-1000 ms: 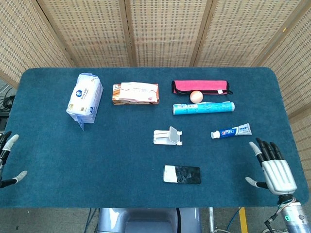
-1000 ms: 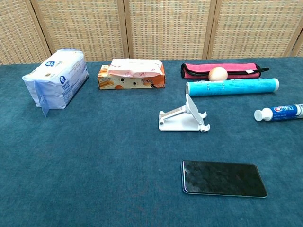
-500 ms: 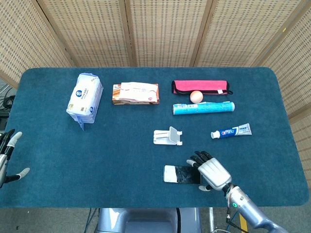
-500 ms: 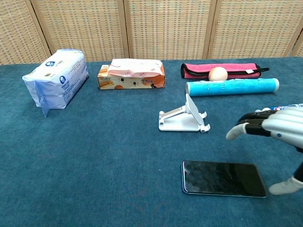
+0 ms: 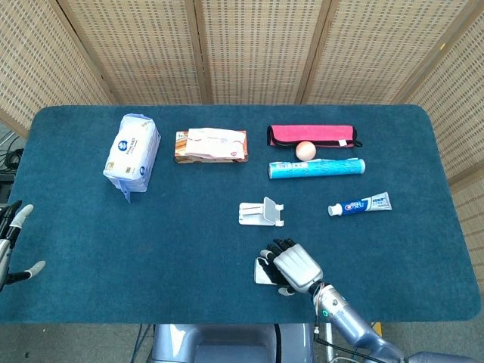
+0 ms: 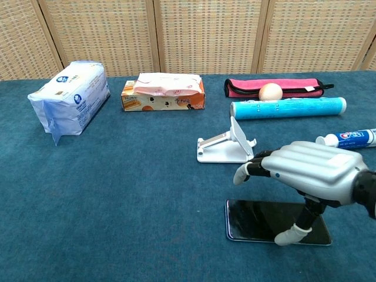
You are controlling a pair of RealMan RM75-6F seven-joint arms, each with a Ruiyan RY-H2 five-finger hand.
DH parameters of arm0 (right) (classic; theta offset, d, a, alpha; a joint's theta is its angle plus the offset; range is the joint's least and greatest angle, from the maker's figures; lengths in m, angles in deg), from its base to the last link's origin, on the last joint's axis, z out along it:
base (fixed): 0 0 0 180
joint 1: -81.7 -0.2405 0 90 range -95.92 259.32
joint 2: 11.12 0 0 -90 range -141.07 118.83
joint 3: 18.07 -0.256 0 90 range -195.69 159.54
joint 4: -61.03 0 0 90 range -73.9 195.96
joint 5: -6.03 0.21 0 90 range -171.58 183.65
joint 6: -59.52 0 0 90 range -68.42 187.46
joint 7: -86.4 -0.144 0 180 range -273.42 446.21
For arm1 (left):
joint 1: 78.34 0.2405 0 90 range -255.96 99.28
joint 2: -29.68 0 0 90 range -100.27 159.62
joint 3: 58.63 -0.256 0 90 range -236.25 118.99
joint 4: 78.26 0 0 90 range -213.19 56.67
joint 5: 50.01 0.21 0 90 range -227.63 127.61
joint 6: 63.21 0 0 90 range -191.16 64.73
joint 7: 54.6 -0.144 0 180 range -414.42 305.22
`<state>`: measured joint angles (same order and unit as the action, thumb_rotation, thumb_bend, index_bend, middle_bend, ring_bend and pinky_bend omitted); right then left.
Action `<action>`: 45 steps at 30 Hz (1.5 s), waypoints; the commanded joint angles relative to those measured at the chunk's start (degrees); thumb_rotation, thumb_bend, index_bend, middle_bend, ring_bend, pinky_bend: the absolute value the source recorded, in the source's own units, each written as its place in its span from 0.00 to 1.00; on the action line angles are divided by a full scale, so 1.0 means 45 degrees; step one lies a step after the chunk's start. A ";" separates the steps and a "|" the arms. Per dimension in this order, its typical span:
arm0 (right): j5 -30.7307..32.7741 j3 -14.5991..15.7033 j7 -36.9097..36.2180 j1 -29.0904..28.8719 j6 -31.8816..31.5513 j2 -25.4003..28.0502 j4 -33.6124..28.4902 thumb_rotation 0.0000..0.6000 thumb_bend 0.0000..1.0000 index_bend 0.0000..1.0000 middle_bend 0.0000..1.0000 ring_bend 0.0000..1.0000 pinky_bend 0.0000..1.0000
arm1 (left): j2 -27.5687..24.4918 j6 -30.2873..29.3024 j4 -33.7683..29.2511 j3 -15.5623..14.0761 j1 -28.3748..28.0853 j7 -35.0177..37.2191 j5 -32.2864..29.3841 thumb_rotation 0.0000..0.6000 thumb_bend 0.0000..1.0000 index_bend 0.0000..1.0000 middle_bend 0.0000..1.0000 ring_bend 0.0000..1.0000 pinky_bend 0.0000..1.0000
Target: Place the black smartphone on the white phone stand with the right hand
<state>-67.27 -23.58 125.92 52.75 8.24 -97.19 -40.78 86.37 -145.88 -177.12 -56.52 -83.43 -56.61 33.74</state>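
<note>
The phone (image 6: 258, 220) lies flat, screen up, on the desk (image 5: 189, 249) in the lower middle of the head view, just below the white stand (image 6: 228, 146), which sits near it but apart. The right hand (image 6: 305, 176) hovers over the phone with fingers spread and arched and nothing in them; its thumb tip (image 6: 286, 237) reaches down to the phone's near long edge in the chest view, though whether it touches cannot be told. The left hand (image 5: 9, 246) hangs at the left edge of the head view, fingers apart and empty. The phone is probably a stiff, thin slab of moderate weight, with a glossy glass face that would be slippery and could crack if dropped. Lying flush on the soft cloth, it offers little for fingers to get under, so the likely hold is across its two long edges, thumb on the near one and fingers on the far one, tipping one edge up first. Gripping the glass face itself looks unreliable. As for writing, the toothpaste tube (image 6: 352, 138) at the right carries a red and blue logo resembling Crest, but the letters are too small to be sure; print on the tissue pack (image 6: 71, 97), box (image 6: 164, 94) and blue tube (image 6: 288, 108) is unreadable.
</note>
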 commanded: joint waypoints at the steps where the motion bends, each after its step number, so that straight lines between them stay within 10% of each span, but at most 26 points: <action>1: 0.1531 -0.0156 0.1505 -0.0430 -0.0358 -0.0893 -0.0203 1.00 0.02 0.22 0.23 0.17 0.23 | -0.0036 -0.0020 -0.0021 0.0010 0.0008 0.0063 -0.0007 1.00 0.00 0.00 0.00 0.00 0.00; 32: 0.4941 0.0581 0.3175 -0.1954 -0.1785 -0.2197 0.0471 1.00 0.12 0.22 0.21 0.18 0.23 | -0.0186 -0.0074 0.0080 0.0042 0.0036 0.0545 -0.0033 1.00 0.00 0.00 0.00 0.00 0.00; 45: 0.4978 0.0769 0.2256 -0.2225 -0.1583 -0.2004 0.0564 1.00 0.47 0.35 0.50 0.45 0.25 | -0.0178 -0.0020 0.0032 0.0054 0.0010 0.0466 -0.0095 1.00 0.00 0.00 0.00 0.00 0.00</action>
<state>-44.39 -20.21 136.88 42.84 0.91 -106.50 -38.10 85.57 -145.97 -176.97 -56.28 -83.39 -54.51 33.31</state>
